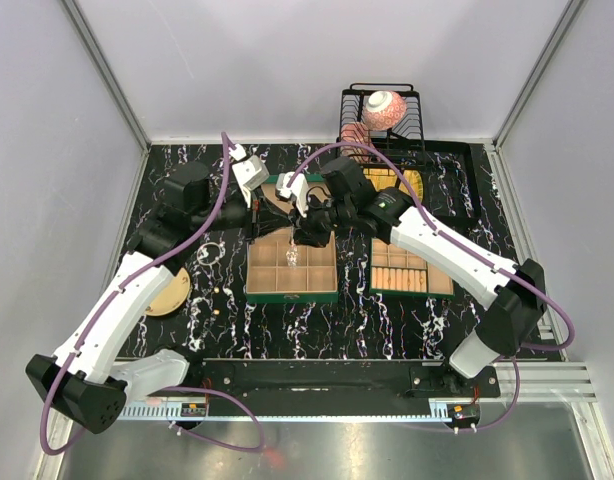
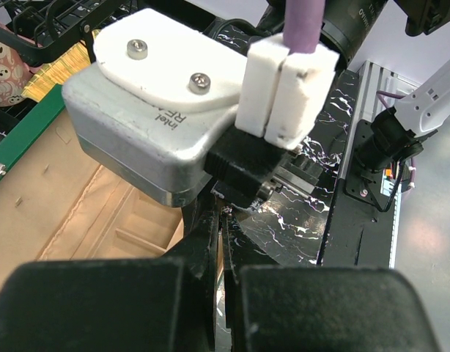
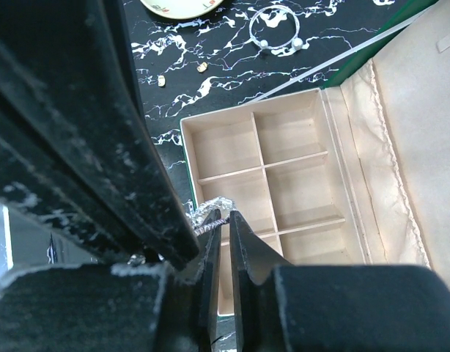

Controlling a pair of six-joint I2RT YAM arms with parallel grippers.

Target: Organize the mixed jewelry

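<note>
Both grippers meet over the left green box (image 1: pixel 249 272), whose beige compartments (image 3: pixel 263 158) show below. My right gripper (image 3: pixel 223 218) (image 1: pixel 305 238) is shut on a thin silver chain (image 3: pixel 210 207), which bunches at its tips. My left gripper (image 2: pixel 225 220) (image 1: pixel 277 222) has its jaws pressed nearly together, with a tiny pale piece at the tips that looks like the same chain. In the right wrist view the chain runs behind the left gripper's black finger (image 3: pixel 100 147). A wire hoop with pearl ends (image 3: pixel 276 29) and small studs (image 3: pixel 201 66) lie on the black marbled table.
A round gold plate (image 1: pixel 167 292) lies at the left. A second green box (image 1: pixel 412 268) with padded slots stands to the right. The open lid (image 3: pixel 415 139) lies behind the left box. A black wire rack (image 1: pixel 379 115) with a bowl stands at the back.
</note>
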